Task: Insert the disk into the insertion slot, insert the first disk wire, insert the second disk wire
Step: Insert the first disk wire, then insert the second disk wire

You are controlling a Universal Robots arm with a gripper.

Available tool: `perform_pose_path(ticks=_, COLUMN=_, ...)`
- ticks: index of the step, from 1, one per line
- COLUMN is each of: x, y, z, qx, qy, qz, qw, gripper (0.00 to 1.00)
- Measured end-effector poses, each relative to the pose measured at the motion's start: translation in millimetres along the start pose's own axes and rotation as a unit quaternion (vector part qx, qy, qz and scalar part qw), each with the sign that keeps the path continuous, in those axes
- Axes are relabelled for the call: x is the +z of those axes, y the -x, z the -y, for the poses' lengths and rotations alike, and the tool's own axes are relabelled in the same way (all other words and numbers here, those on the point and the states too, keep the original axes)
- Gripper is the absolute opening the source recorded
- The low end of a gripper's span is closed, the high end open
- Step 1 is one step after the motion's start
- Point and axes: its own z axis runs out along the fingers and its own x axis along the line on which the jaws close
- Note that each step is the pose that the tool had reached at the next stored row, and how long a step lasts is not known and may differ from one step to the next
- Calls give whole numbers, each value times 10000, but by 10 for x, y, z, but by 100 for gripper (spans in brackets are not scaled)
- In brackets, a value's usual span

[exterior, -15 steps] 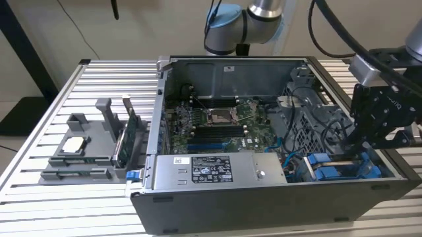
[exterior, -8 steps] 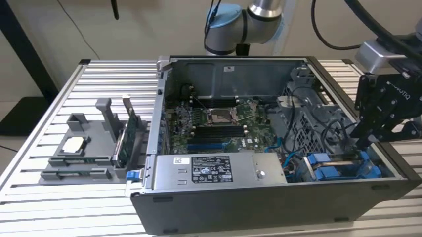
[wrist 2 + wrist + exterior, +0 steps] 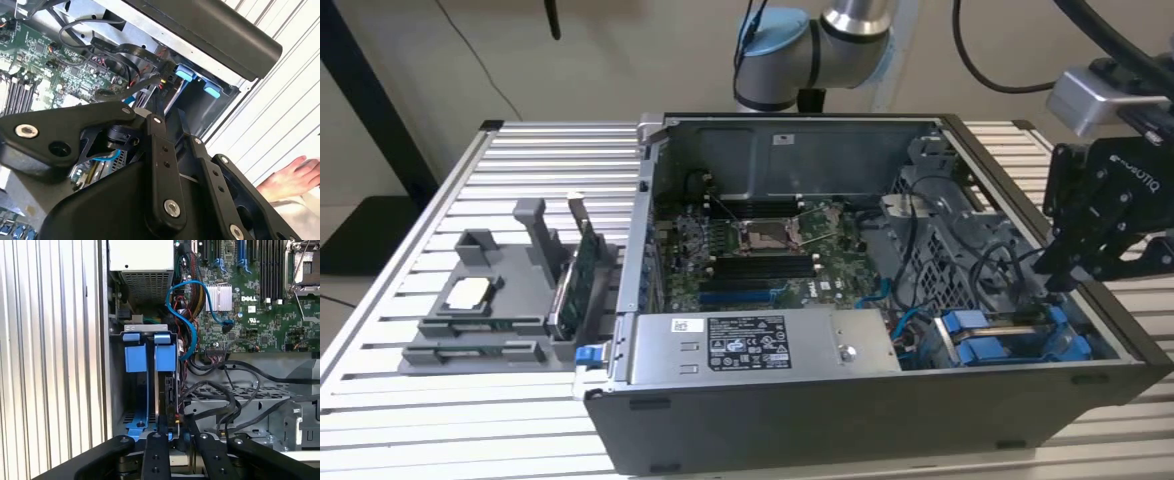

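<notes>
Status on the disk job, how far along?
Done: the disk looks seated in the insertion slot, beside the other blue carrier. In hand: the gripper sits at the disk's end opposite its blue front, near black cables; a grasp is not discernible. Left: both wire connections, neither visibly plugged.

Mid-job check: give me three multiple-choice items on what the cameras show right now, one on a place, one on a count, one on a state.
1. In the exterior view, the gripper is nearest to: A the grey holder tray; B the power supply; C the blue carriers at the case's end.
2. Blue carrier fronts side by side in the first wrist view: A two; B one; C four.
3. The computer case is: A shut with its panel on; B open, motherboard exposed; C standing on end.

Answers: 1 C, the gripper hangs at the exterior view's right, just above the carriers. 2 A, two blue fronts stand together. 3 B, the board and cables lie in plain sight.
</notes>
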Motion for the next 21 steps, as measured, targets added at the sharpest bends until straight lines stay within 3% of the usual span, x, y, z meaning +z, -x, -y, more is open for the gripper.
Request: perform_pose_path(ticks=21, x=-2, y=4, z=57, qx=0, qy=0, qz=0, qw=10000, gripper=27)
